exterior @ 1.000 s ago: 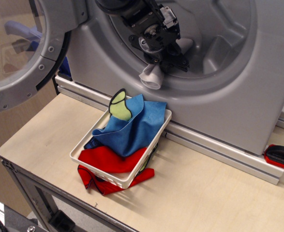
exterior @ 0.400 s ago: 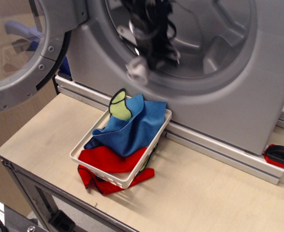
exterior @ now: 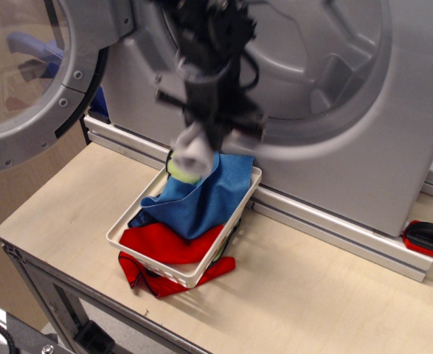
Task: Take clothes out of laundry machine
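Observation:
The silver-grey laundry machine (exterior: 393, 125) fills the back, its round drum opening wide and its glass-windowed door (exterior: 32, 81) swung open at the left. My gripper (exterior: 205, 125) is blurred with motion in front of the drum's lower left rim. It is shut on the light grey cloth (exterior: 192, 150), which hangs bunched below it, outside the drum and just above the far end of the white basket (exterior: 127, 234).
The basket holds a blue cloth (exterior: 201, 199), a red cloth (exterior: 164, 247), and a yellow-green item (exterior: 181, 171); more red cloth lies under its front. A red and black tool (exterior: 430, 240) lies at the right. Bare wooden tabletop (exterior: 312, 295) lies right of the basket.
My gripper has come out of the drum with the grey cloth, moving left and slightly up, and now holds it over the basket's far end.

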`<action>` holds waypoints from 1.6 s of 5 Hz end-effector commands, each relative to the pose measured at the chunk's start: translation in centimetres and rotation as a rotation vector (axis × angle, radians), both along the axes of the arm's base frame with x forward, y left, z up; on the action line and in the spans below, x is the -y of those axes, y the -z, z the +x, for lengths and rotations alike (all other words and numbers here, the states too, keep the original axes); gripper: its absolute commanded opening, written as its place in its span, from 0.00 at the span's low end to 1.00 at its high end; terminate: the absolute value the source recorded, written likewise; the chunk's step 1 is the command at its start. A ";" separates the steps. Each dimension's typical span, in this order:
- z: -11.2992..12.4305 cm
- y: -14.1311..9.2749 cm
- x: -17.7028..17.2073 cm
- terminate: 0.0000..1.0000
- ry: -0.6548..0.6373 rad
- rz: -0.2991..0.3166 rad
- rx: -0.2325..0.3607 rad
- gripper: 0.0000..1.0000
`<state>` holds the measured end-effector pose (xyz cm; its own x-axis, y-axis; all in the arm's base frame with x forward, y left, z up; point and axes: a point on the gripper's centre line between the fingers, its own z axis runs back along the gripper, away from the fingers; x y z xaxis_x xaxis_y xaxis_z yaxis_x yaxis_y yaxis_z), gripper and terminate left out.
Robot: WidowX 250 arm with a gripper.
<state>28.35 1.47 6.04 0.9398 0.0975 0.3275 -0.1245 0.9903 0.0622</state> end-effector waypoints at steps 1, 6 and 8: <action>-3.7 3.2 1.0 0.00 0.018 -0.158 -0.054 0.00; -2.6 10.6 -3.4 0.00 0.123 -0.154 0.017 1.00; -2.5 7.6 -0.7 0.00 0.016 -0.184 -0.015 1.00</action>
<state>24.96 1.86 -3.45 0.9570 0.1647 0.2388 -0.1358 0.9818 -0.1331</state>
